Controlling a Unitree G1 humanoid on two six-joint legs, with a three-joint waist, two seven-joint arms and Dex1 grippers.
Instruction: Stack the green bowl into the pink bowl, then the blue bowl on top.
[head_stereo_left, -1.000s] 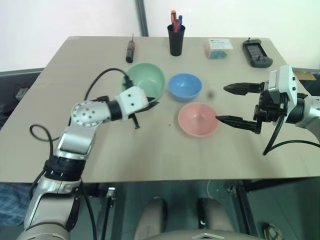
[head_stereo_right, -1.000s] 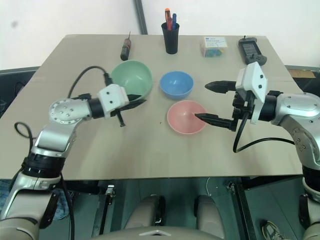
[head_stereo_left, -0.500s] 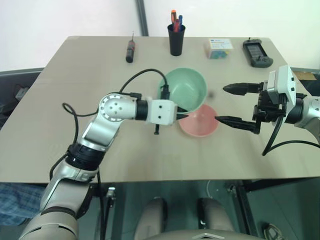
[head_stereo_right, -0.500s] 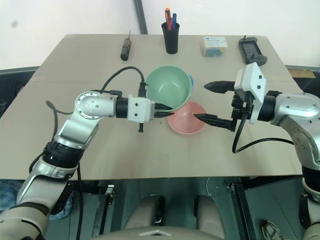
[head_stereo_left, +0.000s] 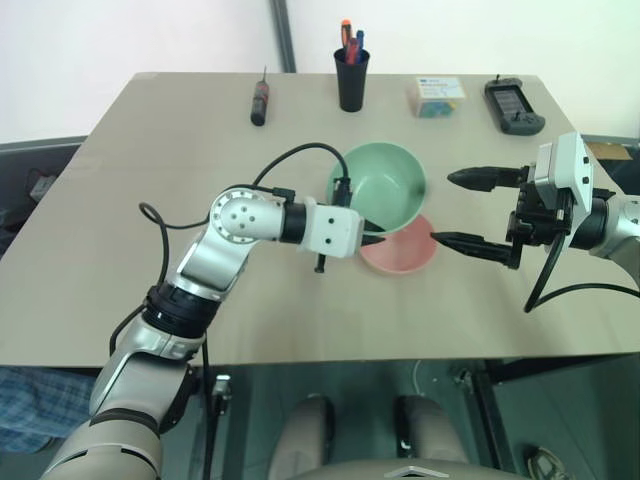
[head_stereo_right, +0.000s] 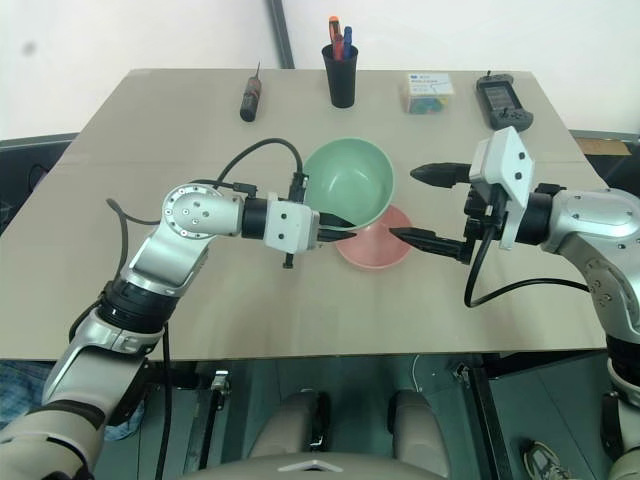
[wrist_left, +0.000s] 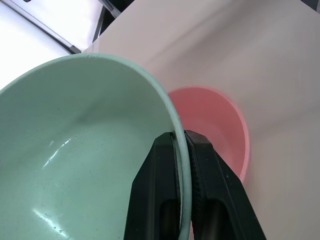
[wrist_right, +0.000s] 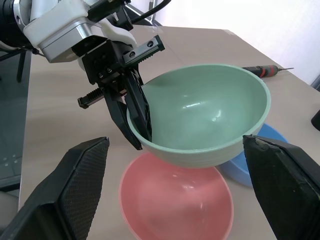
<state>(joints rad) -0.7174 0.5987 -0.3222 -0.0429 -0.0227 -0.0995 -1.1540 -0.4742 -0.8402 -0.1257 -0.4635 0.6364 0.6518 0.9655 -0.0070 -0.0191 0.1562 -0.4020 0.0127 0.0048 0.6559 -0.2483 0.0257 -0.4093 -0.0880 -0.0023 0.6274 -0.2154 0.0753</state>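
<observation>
The left claw (wrist_left: 181, 150) is pinching the rim of the green bowl (head_stereo_left: 385, 186), holding it in the air, tilted, partly over the pink bowl (head_stereo_left: 402, 253) sitting on the desk (head_stereo_left: 150, 200). The blue bowl (wrist_right: 260, 150) is lying just behind them, mostly hidden by the green one. The right claw (head_stereo_left: 450, 208) is hanging wide apart and empty just beside the pink bowl.
</observation>
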